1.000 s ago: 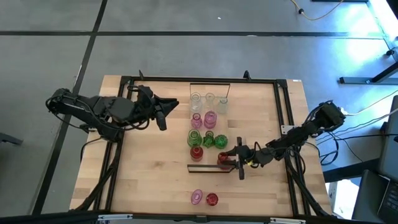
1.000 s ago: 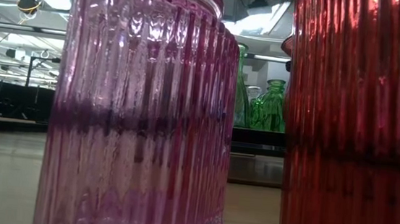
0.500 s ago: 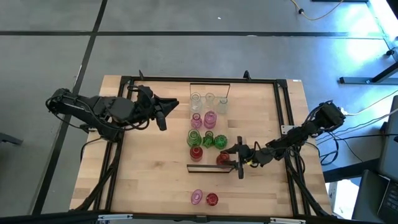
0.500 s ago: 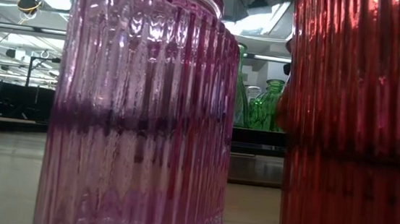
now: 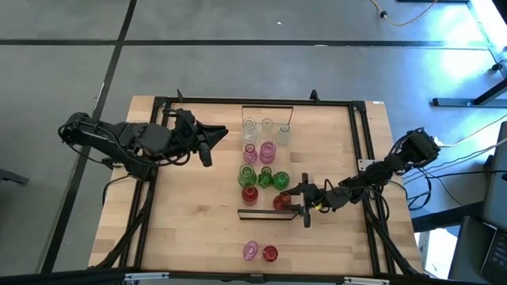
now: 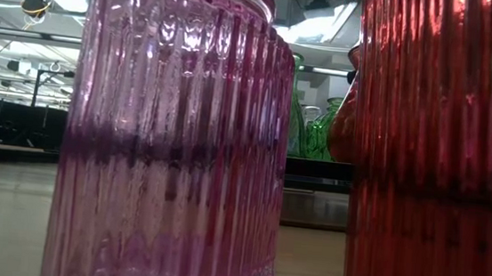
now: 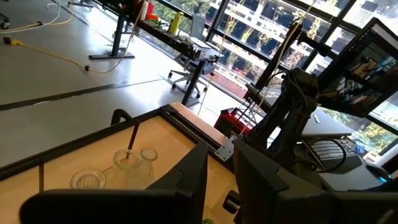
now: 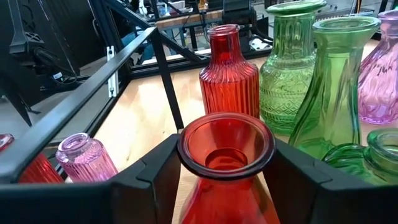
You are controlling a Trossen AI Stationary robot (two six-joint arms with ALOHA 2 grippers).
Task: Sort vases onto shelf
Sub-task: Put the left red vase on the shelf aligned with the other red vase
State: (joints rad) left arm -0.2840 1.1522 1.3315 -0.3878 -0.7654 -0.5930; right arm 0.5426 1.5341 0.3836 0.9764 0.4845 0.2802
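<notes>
Slatted pale wood forms the tabletop [image 5: 190, 222], ringed by a black metal frame, with grey floor around it. Nearest the front edge, a ribbed pink vase [image 5: 250, 251] and a ribbed red vase [image 5: 270, 253] stand side by side on the bare table; they fill the low view, pink [image 6: 170, 140] on one side and red [image 6: 441, 155] on the other.

Farther in, the right gripper [image 5: 301, 204] sits low at the near end of the shelf [image 5: 267, 111], a narrow pale plank running away from the front edge toward the table's far side. Its two dark fingers [image 8: 155, 177] flank the neck of a red flared vase [image 8: 225, 162], one on each side, just beside the glass; whether they press on it or stand a little off cannot be told. That vase [image 5: 281, 203] stands upright beside a ribbed red bottle vase [image 5: 249, 195], seen also from the right wrist [image 8: 229, 74].

Beyond these come three green vases [image 5: 265, 178], then two pink vases [image 5: 260, 151], then three clear vases [image 5: 266, 127] toward the shelf's far end.

Well apart, over the table's far left part, the left gripper [image 5: 207, 142] hangs above the wood, holding nothing, its fingers [image 7: 186, 180] close together with a narrow slit between them.
</notes>
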